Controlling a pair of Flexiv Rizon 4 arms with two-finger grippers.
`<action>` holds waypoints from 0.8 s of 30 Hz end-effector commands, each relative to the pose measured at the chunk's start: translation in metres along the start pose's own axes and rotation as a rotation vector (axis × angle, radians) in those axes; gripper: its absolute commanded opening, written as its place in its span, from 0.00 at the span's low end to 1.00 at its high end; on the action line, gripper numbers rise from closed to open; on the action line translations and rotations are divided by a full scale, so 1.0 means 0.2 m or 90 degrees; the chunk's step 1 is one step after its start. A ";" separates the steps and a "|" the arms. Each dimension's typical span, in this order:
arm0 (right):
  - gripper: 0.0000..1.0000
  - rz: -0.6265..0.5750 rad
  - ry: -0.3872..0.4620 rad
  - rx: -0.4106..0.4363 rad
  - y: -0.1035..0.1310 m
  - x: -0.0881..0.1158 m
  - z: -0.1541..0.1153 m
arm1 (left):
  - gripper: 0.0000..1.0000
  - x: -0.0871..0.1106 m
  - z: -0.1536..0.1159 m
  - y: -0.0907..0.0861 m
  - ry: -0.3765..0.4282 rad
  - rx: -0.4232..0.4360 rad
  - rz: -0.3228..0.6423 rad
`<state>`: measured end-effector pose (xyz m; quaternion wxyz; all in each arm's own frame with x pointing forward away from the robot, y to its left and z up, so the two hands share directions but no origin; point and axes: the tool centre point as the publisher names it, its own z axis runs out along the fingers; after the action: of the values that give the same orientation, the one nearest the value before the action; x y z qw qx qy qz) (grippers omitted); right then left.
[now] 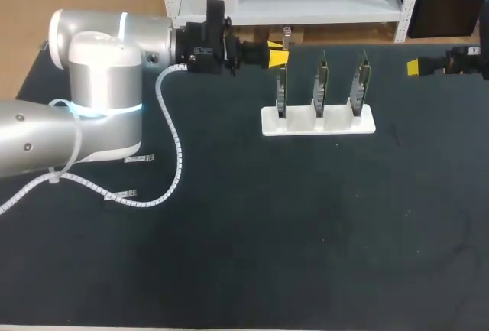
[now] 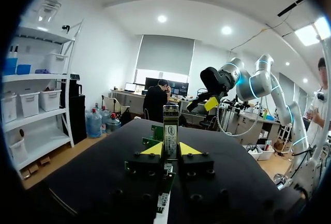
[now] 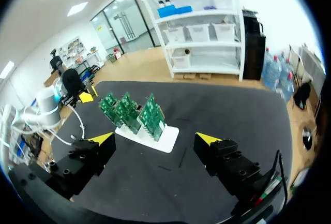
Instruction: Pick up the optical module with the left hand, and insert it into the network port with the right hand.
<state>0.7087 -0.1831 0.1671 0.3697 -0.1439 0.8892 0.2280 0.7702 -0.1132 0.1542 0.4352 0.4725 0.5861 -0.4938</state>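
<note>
Gripper of the left arm [image 2: 170,150], shown clenched on the optical module [image 2: 170,125]. The module is held upright between the two yellow tips, pressed from both sides, with its upper part standing free above them. It is carried above the dark surface [image 1: 306,232], near the far edge and close to the leftmost of three green circuit boards [image 1: 322,86]. The boards are set on edge in a white holder [image 1: 336,126].

The right gripper [image 3: 154,139] is released, its fingers spread wide with nothing between them. It is placed at the right-hand side of the surface, well apart from the module, and is turned toward the holder.

The pick-up is judged complete, and the hand-over to the right arm is the step in hand. The next move calls for the two grippers to be brought together. The free upper part of the module is to be gripped by the right gripper before the left gripper is released. The module is then to be lined up squarely with the network port. The port itself cannot be made out in any view and is presumed to lie on one of the boards.

A pale printed label is borne on the module's face, and the Intel logo can be read on it. No legible writing is found on the boards or the holder.
</note>
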 end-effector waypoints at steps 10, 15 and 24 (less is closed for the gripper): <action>1.00 -0.168 0.031 -0.242 0.06 -0.18 0.15 | 0.00 0.00 0.00 0.00 0.000 -0.002 0.000; 1.00 -0.231 0.044 -0.291 0.12 -0.25 0.19 | 0.00 0.00 0.00 0.00 0.000 -0.002 0.000; 1.00 -0.296 0.062 -0.359 0.22 -0.32 0.26 | 0.00 0.00 0.00 0.00 0.000 -0.002 0.000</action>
<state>0.7571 -0.1177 0.1954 0.3908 -0.3795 0.8099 0.2173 0.7701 -0.1132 0.1542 0.4352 0.4725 0.5861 -0.4938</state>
